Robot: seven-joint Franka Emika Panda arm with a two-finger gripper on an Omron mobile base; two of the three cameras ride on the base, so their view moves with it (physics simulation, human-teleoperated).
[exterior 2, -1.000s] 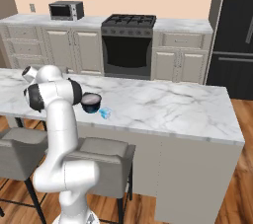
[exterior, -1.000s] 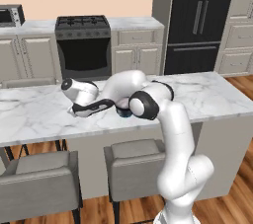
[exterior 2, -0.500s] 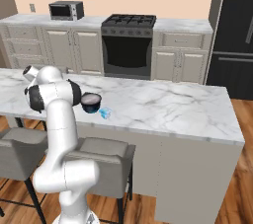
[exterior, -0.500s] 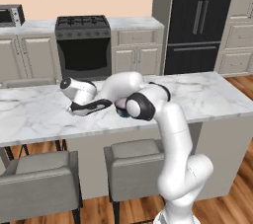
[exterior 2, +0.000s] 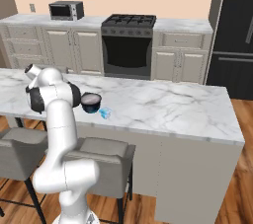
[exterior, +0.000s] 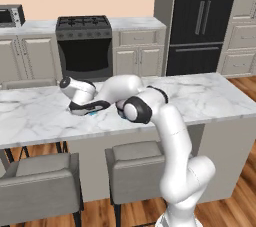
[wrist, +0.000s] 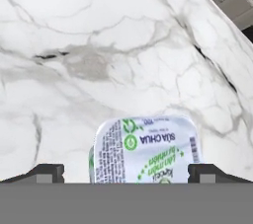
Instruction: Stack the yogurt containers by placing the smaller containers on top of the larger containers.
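In the hand view a light-blue yogurt container [wrist: 146, 153] with a white printed lid stands on the marble between my fingertips [wrist: 47, 172]. My gripper [wrist: 129, 173] is open, with a gap only on the left side of the cup. From the left base view the gripper [exterior: 88, 107] hangs low over the island, and a sliver of blue cup [exterior: 94, 113] shows under it. A second, small light-blue yogurt container [exterior 2: 104, 113] stands just right of the dark bowl [exterior 2: 91, 102]. I cannot tell from these views which cup is the larger.
The marble island [exterior: 210, 96] runs wide to the right of the arm. Two grey stools [exterior: 137, 171] stand at its near edge. The stove [exterior: 84, 46], cabinets and black fridge [exterior: 200, 21] line the back wall.
The arm's elbow has swung slightly to the left. The hand has moved slightly to the left, low over the island, its jaws still wide.
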